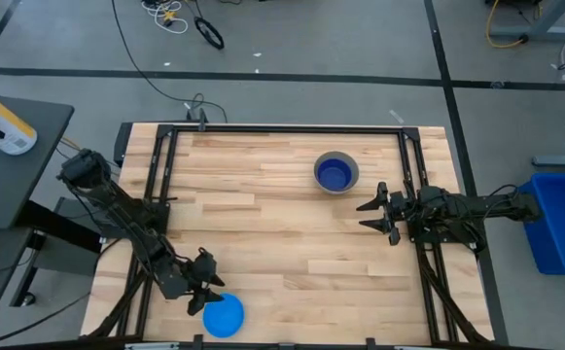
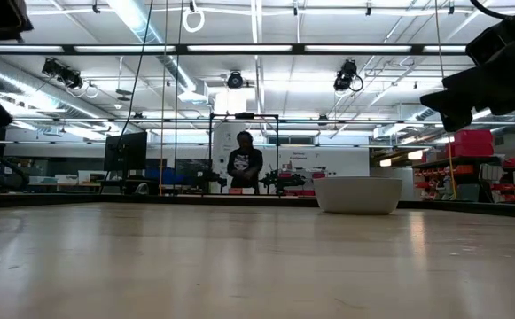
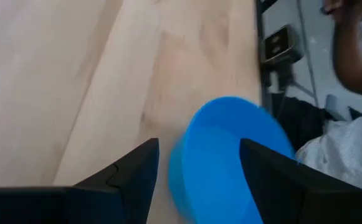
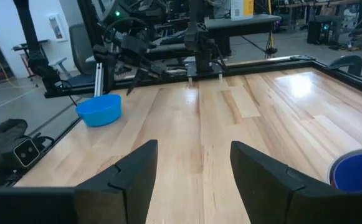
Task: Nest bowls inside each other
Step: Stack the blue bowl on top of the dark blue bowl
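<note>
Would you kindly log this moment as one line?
left gripper: open by light blue plastic bowl | right gripper: open, empty | dark blue bowl: in grey bowl

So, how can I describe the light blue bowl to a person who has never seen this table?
Look at the wooden table from above and go to its near edge on the left arm's side. The light blue bowl sits there, beside the left gripper. The other bowls are nested near the far right, dark blue in grey.

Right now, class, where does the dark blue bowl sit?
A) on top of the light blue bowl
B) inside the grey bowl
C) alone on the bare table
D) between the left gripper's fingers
B: from above, the dark blue bowl sits within the grey bowl rim.
</note>
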`<state>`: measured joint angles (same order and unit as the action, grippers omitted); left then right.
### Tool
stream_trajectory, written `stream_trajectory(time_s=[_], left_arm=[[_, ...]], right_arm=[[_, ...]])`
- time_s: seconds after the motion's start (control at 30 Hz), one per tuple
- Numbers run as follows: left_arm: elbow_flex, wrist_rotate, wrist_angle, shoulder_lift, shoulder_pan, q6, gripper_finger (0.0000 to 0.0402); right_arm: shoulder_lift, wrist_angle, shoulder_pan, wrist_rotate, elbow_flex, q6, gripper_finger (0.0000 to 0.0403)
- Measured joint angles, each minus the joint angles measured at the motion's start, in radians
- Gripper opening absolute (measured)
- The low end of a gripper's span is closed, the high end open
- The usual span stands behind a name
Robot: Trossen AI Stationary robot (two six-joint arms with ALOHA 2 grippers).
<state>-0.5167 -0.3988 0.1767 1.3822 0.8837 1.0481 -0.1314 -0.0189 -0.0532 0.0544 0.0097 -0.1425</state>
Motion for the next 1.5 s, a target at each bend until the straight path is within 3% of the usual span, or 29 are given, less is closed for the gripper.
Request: stream_trajectory(time_s=[0.37, 0.87, 1.33, 1.5], left_arm=[[0.000, 0.055, 0.118, 0.094, 0.000, 0.020, 0.0233], [0.000, 0.034, 0.052, 0.094, -0.002, 0.068, 0.0231], [-0.006, 0.077, 0.083, 0.200, -0.002, 0.095, 0.0136], [-0.036, 0.061, 0.083, 0.204, -0.002, 0.031, 0.0096]], right_arm=[[0.000, 0.000, 0.000, 0.000, 0.000, 0.000, 0.0221], [0.000, 0.000, 0.000, 0.000, 0.000, -0.011, 0.0192], [0.000, 0.000, 0.000, 0.000, 0.000, -0.011, 0.0192], [0.000, 0.000, 0.000, 0.000, 0.000, -0.011, 0.0200]])
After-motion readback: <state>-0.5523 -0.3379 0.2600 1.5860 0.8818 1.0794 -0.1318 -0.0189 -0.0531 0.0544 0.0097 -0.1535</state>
